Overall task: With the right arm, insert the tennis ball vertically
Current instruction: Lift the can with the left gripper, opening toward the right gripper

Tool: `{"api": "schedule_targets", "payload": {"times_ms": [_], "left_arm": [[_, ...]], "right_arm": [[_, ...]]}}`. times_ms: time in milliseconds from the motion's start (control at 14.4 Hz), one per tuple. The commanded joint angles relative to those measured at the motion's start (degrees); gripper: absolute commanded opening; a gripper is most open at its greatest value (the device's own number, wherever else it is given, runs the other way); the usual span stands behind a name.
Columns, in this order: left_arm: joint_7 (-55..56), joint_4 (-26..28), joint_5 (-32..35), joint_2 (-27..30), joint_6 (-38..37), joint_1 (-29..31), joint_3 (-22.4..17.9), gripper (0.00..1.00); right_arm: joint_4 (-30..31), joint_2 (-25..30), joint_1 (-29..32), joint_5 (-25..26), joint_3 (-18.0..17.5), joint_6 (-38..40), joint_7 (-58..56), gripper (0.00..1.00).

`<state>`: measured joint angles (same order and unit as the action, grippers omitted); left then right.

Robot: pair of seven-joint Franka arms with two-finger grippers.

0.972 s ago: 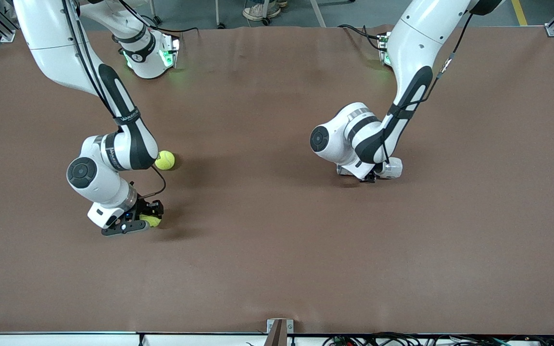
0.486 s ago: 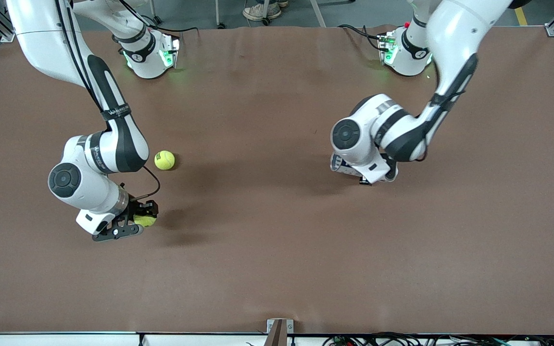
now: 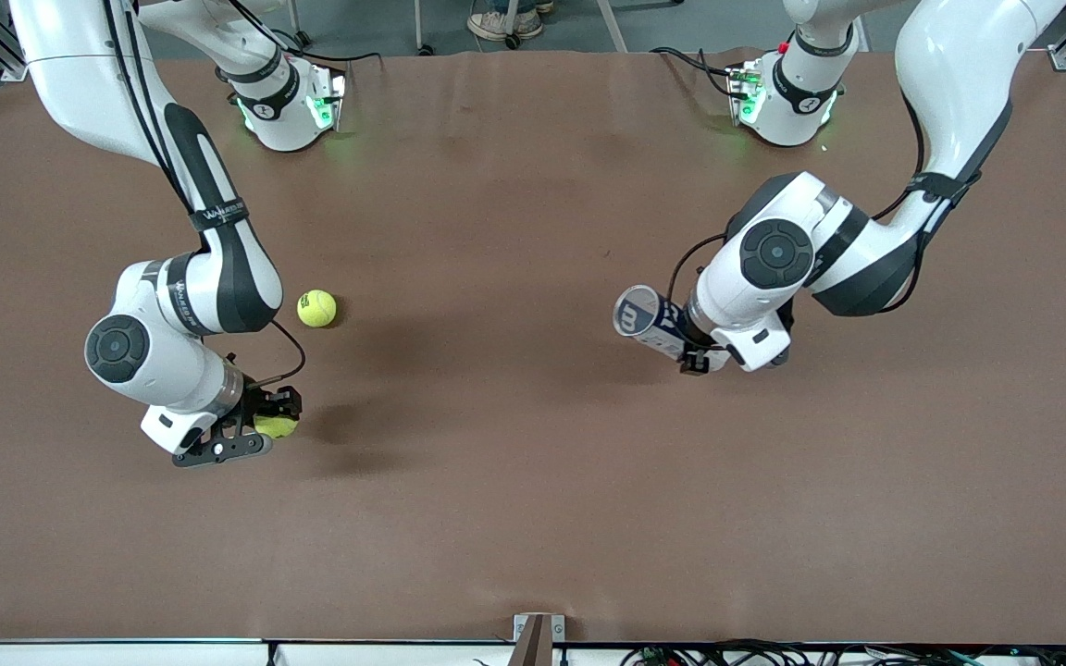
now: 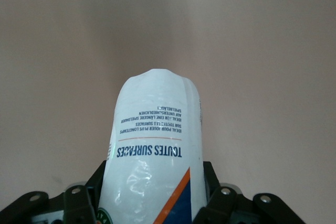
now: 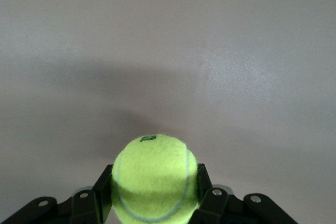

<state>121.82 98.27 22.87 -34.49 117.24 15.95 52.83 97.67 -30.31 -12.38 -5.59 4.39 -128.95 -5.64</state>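
The can [image 3: 651,322] in the left pincer [image 3: 692,356] carries a large white "m" on its dark round end, and its white side reads "TOUTES SURFACES" in dark capitals, shown upside down in the left wrist view, above a blue and orange patch; the smaller lines of print under that heading are too fine to read. The left pincer is clamped on this can [image 4: 155,156], which lies tilted off the brown tabletop [image 3: 533,518], its "m" end pointing toward the right arm's end. The can's other end is covered by the wrist.

There are two tennis balls and one can. The loose tennis ball [image 3: 316,308] rests on the tabletop, with a small dark mark that cannot be read. The held tennis ball [image 3: 276,425] is squeezed between the fingers of the right pincer [image 3: 260,427], raised well above the tabletop, lower in the front view than the loose tennis ball and well apart from the can. The held ball [image 5: 155,178] bears a small dark stamp near its top, also illegible, and the pincer body hides much of it from the front.
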Motion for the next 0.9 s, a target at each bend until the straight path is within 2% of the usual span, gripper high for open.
{"api": "schedule_targets", "payload": {"times_ms": [0, 208, 417, 625, 833], "left_arm": [[0.1, -3.3, -1.9, -4.8, 5.8, -2.3, 0.4, 0.72], [0.0, -4.3, -2.2, -9.0, 12.5, -4.4, 0.3, 0.72], [-0.3, -11.5, -2.6, -16.5, 13.7, -8.9, -0.6, 0.72], [-0.1, -16.2, -5.0, -18.5, 13.9, -16.1, -6.1, 0.72], [-0.9, -17.5, -7.6, -19.8, 16.6, -18.0, -6.6, 0.72]], "right_arm": [[-0.5, 0.4, 0.4, 0.1, -0.3, 0.9, 0.2, 0.28], [-1.0, 1.0, 0.3, -0.2, -0.4, 3.4, 0.6, 0.28], [-1.2, 3.7, -0.6, -0.4, -1.0, 8.3, 5.9, 0.28], [-0.8, 6.7, -6.0, -0.7, -1.0, 11.4, 15.4, 0.28], [-0.7, 8.2, -12.5, -2.3, -1.1, 12.4, 26.0, 0.28]]}}
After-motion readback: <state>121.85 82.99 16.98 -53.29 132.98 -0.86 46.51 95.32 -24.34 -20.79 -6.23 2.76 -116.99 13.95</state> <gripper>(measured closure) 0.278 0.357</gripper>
